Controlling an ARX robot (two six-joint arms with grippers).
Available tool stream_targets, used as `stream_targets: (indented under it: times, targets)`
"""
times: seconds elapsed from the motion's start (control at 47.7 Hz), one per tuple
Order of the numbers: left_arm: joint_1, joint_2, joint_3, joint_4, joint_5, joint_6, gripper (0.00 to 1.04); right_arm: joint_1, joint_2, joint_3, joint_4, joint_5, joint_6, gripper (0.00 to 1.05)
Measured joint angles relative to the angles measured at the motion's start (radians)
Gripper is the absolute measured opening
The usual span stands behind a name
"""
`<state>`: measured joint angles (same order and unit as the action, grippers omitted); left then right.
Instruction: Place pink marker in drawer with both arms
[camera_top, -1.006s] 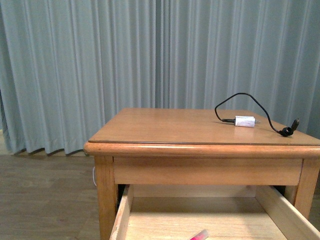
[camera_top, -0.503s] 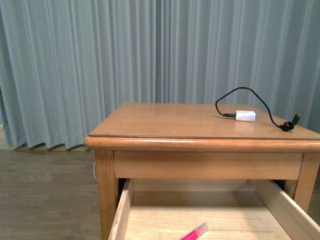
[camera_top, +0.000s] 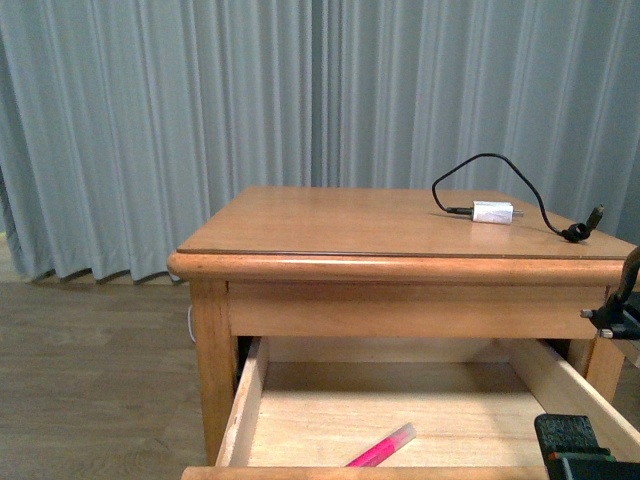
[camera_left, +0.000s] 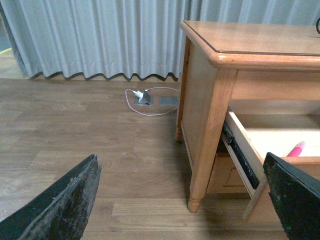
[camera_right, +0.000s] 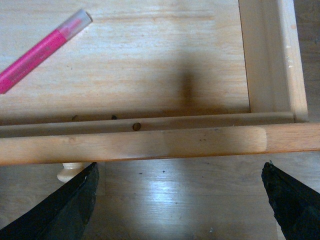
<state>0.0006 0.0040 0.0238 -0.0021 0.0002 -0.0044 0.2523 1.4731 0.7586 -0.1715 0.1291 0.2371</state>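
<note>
A grey-blue pleated curtain (camera_top: 200, 120) hangs behind the drawer (camera_top: 245, 410), and wood-plank floor (camera_top: 90, 380) spreads out below and to its left. The honey-coloured table (camera_top: 330, 220) sits directly over the drawer, which stands pulled out, its pale floor exposed.

The left gripper (camera_left: 180, 160) hangs over the floor off the drawer's left side, fingers spread wide and holding nothing. The right gripper (camera_right: 179, 170) hovers above the drawer's front rail, fingers likewise wide apart and empty. In the front view, black parts of the right arm (camera_top: 570, 445) show at the drawer's right wall.

The pink marker (camera_top: 382, 447) lies flat on the drawer's floor, near the front rail and roughly midway between the side walls. Its long axis runs diagonally: the pale cap end points toward the drawer's back and right wall, the pink barrel toward the front. A white charger plug (camera_top: 492, 212) with a looping black cable (camera_top: 520, 175) rests on the table top, above and behind the drawer's right side.

Only the right wrist view shows the round knob (camera_right: 70, 172) under the front rail, and the marker's cap close up. Only the left wrist view shows a floor socket (camera_left: 145, 97) with a white cord, well off to the drawer's left near the curtain; there just the marker's tip shows above the drawer's front edge.
</note>
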Motion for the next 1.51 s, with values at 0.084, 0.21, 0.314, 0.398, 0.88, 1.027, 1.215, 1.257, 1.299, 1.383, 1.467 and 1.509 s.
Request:
stream_targets:
  times: [0.084,0.21,0.314,0.398,0.88,1.027,1.215,1.257,1.299,1.383,1.467,1.509]
  targets:
    - [0.0,0.0,0.0,0.0,0.0,0.0,0.99,-0.006,0.04,0.006,0.056,0.008,-0.015,0.96]
    - [0.0,0.0,0.0,0.0,0.0,0.0,0.99,-0.025,0.116,0.036,0.135,0.013,-0.022,0.96]
    - [0.0,0.0,0.0,0.0,0.0,0.0,0.99,-0.031,0.164,0.042,0.237,0.003,-0.048,0.96]
    - [0.0,0.0,0.0,0.0,0.0,0.0,0.99,-0.032,0.201,0.055,0.295,-0.017,-0.056,0.96]
    - [0.0,0.0,0.0,0.0,0.0,0.0,0.99,-0.059,0.535,0.229,0.709,0.005,-0.114,0.96]
    - [0.0,0.0,0.0,0.0,0.0,0.0,0.99,-0.06,0.576,0.26,0.748,0.0,-0.126,0.96]
    - [0.0,0.0,0.0,0.0,0.0,0.0,0.99,-0.06,0.6,0.261,0.79,-0.001,-0.142,0.96]
    - [0.0,0.0,0.0,0.0,0.0,0.0,0.99,-0.06,0.603,0.261,0.795,0.001,-0.142,0.96]
    - [0.0,0.0,0.0,0.0,0.0,0.0,0.99,-0.06,0.603,0.261,0.797,0.001,-0.143,0.96]
    - [0.0,0.0,0.0,0.0,0.0,0.0,0.99,-0.061,0.603,0.258,0.799,0.001,-0.147,0.96]
    - [0.0,0.0,0.0,0.0,0.0,0.0,0.99,-0.065,0.594,0.244,0.802,-0.008,-0.156,0.96]
    - [0.0,0.0,0.0,0.0,0.0,0.0,0.99,-0.07,0.58,0.228,0.803,-0.023,-0.164,0.96]
